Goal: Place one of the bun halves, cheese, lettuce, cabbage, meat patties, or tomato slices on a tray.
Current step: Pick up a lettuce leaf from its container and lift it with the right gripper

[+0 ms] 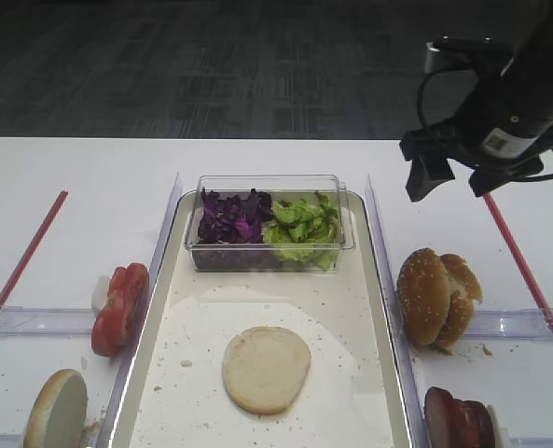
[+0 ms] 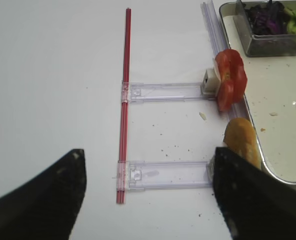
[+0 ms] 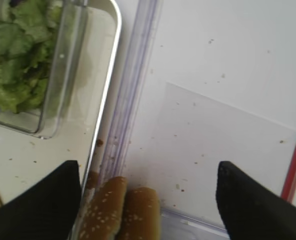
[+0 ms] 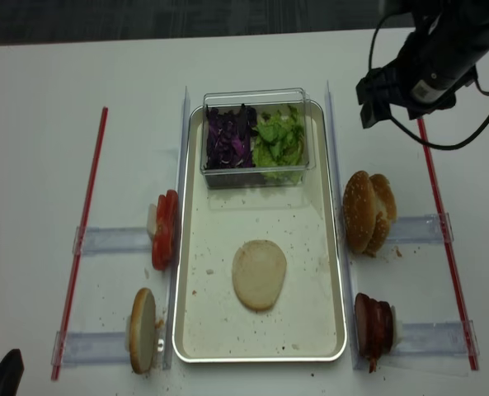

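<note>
Hovering my right claw open and empty over the table beside the tray, where one bun half is lying cut-face up, I am likely lining up on the standing buns, needing a descent.

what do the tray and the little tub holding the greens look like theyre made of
The tray: likely metal, judging by its shiny silvery raised rim; its floor looks matte cream and crumb-speckled. The tub: clear, glossy plastic by the look of it, since the purple cabbage and lettuce show through its walls.
</note>
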